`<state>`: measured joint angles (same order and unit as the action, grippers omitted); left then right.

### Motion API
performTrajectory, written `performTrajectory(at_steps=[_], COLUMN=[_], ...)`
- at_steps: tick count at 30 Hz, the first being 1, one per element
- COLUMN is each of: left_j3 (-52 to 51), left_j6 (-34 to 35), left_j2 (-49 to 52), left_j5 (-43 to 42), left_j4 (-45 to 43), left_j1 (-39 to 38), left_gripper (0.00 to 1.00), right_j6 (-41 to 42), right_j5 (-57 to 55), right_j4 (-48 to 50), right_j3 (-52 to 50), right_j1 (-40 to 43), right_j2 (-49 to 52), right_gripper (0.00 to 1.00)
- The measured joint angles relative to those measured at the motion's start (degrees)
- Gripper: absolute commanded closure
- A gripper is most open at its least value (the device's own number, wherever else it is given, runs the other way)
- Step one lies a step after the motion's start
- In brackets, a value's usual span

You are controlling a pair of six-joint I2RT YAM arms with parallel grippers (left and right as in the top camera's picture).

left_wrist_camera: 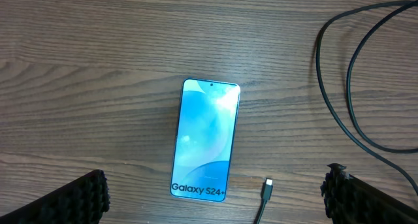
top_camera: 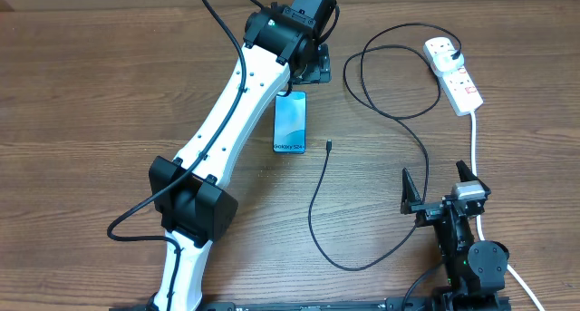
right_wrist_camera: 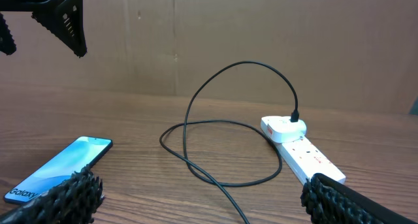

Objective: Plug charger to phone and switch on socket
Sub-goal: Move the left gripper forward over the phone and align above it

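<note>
The phone (top_camera: pixel 290 122) lies flat mid-table, blue screen up, "Galaxy S24+" text at its near end; it also shows in the left wrist view (left_wrist_camera: pixel 204 138) and the right wrist view (right_wrist_camera: pixel 59 168). The charger cable (top_camera: pixel 390 111) loops across the table; its connector tip (top_camera: pixel 329 147) lies free just right of the phone's near end (left_wrist_camera: pixel 268 187). Its plug (top_camera: pixel 456 54) sits in the white socket strip (top_camera: pixel 458 75), seen also in the right wrist view (right_wrist_camera: pixel 300 149). My left gripper (left_wrist_camera: pixel 215 204) is open above the phone's far end. My right gripper (top_camera: pixel 444 189) is open and empty, near the front right.
The strip's thick white cord (top_camera: pixel 476 152) runs toward the front edge past my right arm. The left arm (top_camera: pixel 227 130) stretches diagonally over the left half of the wooden table (top_camera: pixel 82 102). A brown wall (right_wrist_camera: pixel 261 28) stands behind the table.
</note>
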<state>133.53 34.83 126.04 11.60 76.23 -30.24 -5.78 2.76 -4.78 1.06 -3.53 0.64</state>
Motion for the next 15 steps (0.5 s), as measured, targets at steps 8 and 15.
performTrajectory(at_steps=[8, 15], left_j3=[0.00, -0.22], left_j6=[-1.31, -4.44], left_j2=[5.42, 9.25], left_j5=[-1.03, -3.45], left_j4=[0.83, 1.29], left_j1=[0.00, 0.66], left_gripper=[0.00, 0.00], right_j6=[-0.02, -0.04], right_j5=[0.00, 0.00], right_j4=[-0.02, -0.04], right_j3=[0.00, 0.00], right_j1=[0.00, 0.00], right_j2=[0.00, 0.00], right_gripper=[0.00, 0.00])
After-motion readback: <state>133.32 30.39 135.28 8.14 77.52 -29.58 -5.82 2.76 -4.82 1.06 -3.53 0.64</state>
